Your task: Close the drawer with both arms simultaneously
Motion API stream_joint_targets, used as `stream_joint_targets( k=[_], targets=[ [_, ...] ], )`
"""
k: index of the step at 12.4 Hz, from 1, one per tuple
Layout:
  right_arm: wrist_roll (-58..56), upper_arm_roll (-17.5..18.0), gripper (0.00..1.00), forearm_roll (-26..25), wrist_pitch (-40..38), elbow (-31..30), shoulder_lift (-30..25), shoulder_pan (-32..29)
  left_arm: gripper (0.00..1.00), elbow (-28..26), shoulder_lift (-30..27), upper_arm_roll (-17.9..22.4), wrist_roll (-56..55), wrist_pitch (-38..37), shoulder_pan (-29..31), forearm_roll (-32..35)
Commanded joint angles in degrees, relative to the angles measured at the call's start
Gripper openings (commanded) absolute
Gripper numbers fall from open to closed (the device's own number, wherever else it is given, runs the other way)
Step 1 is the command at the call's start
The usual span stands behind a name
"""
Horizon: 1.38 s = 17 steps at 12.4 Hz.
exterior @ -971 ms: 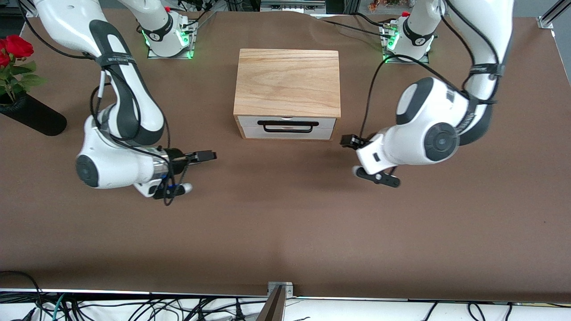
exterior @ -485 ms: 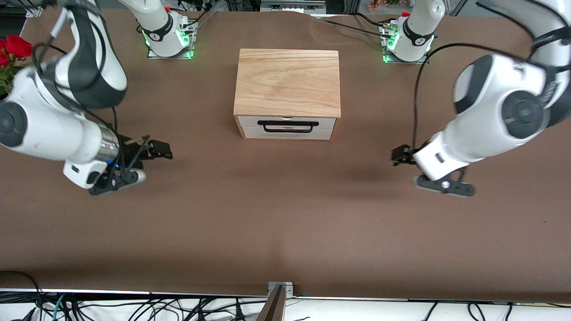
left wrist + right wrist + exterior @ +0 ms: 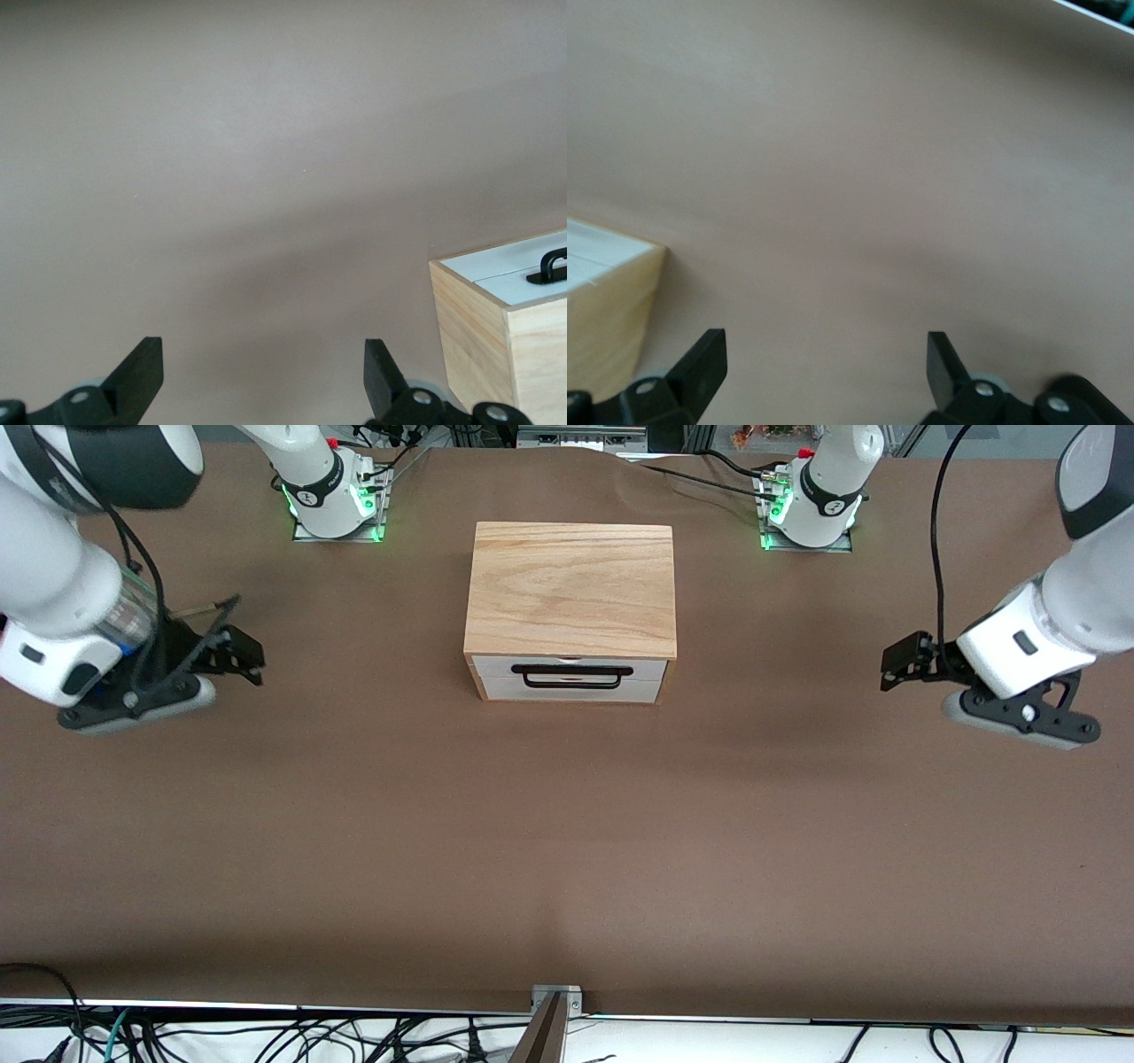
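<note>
The light oak box stands mid-table between the arm bases. Its drawer, with a white front and a black bar handle, sits flush in the box. My left gripper hangs open and empty over the table toward the left arm's end, well apart from the box. My right gripper hangs open and empty over the table toward the right arm's end. The left wrist view shows its open gripper, a box corner and the handle. The right wrist view shows its open gripper and a box corner.
The brown table cover stretches from the box to the front edge. Both arm bases glow green beside the box's rear. A metal bracket and loose cables lie at the edge nearest the front camera.
Both arms have swung away from the drawer front toward their own ends of the table and risen. The drawer and box have not moved.
</note>
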Motion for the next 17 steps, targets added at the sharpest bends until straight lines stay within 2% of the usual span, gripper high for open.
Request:
stream_joint_targets(
  k=[1, 3, 7, 9, 17],
  targets=[
    [-0.4, -1.7, 1.0, -1.7, -2.4, -2.5, -4.1, 0.1, 1.0, -11.5, -8.0, 6.9, 1.9, 7.5, -4.5, 0.5],
    [-0.1, -2.6, 1.0, -0.5, -2.2, -2.5, -4.0, 0.0, 1.0, -13.4, -9.5, 6.9, 1.0, 7.4, -3.8, 0.5],
    [-0.3, -3.2, 1.0, 3.5, -3.7, -2.3, -3.8, -0.4, 1.0, -12.6, -9.2, 6.5, 1.0, 5.3, -2.2, 1.0],
    [-0.3, -3.5, 1.0, 3.5, -3.8, -2.3, -3.7, -0.4, 1.0, -11.9, -9.0, 6.4, 1.0, 2.5, -2.3, 1.1],
    [2.1, -3.4, 1.0, 3.6, -3.8, -2.3, -3.8, -0.3, 1.0, -11.6, -8.3, 6.9, 1.2, -0.2, -2.2, 1.0]
  ],
)
